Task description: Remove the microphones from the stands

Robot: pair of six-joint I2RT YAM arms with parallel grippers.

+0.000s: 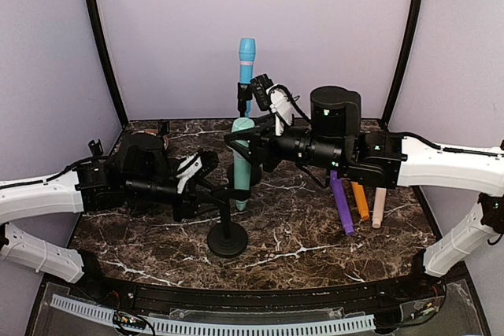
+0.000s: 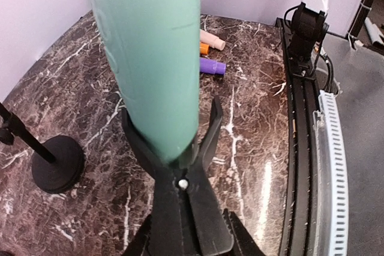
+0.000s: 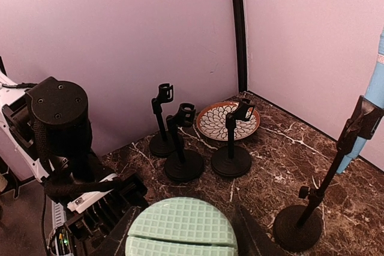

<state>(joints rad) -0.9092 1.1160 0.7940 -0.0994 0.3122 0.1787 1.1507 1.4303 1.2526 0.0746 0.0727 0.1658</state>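
A mint-green microphone [image 1: 242,164] sits upright in the clip of a black stand [image 1: 227,239] at the table's middle. My right gripper [image 1: 250,144] is shut round the microphone's upper part; in the right wrist view its gridded head [image 3: 182,227] fills the space between my fingers [image 3: 120,235]. My left gripper [image 1: 214,187] is shut on the stand's stem below the clip. In the left wrist view the microphone's body [image 2: 150,52] tapers down into the black forked clip [image 2: 180,178], with my left gripper [image 2: 189,235] just below it.
A blue microphone [image 1: 246,53] stands on another stand [image 3: 306,223] at the back. Purple [image 1: 341,204], orange [image 1: 360,200] and beige [image 1: 379,207] microphones lie on the right. Three empty stands [image 3: 183,163] and a patterned plate [image 3: 225,121] are at the back left.
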